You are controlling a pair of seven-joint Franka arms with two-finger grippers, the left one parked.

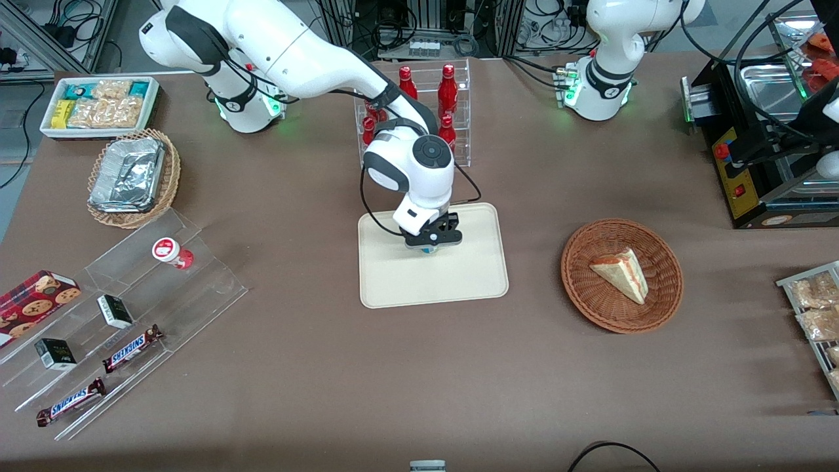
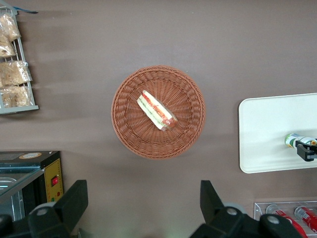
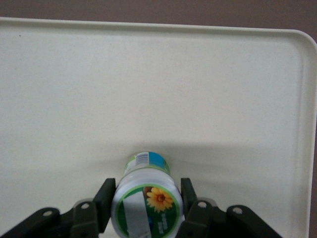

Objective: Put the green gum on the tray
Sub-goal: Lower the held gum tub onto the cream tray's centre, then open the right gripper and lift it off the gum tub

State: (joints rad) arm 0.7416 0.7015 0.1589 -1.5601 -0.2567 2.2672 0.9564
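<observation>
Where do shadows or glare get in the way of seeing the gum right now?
Right wrist view: the small green-labelled gum canister sits between the hand fingers, casting a soft shadow on the flat beige tray; no glare. Front view: the hand mostly covers the canister; foil in the wicker basket glints.

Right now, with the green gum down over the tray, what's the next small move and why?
Probably open the gripper and let go. It is shut on the green gum low over the tray, whose bare surface lies all around the canister, well inside the rim. I cannot tell whether its base touches.
</observation>
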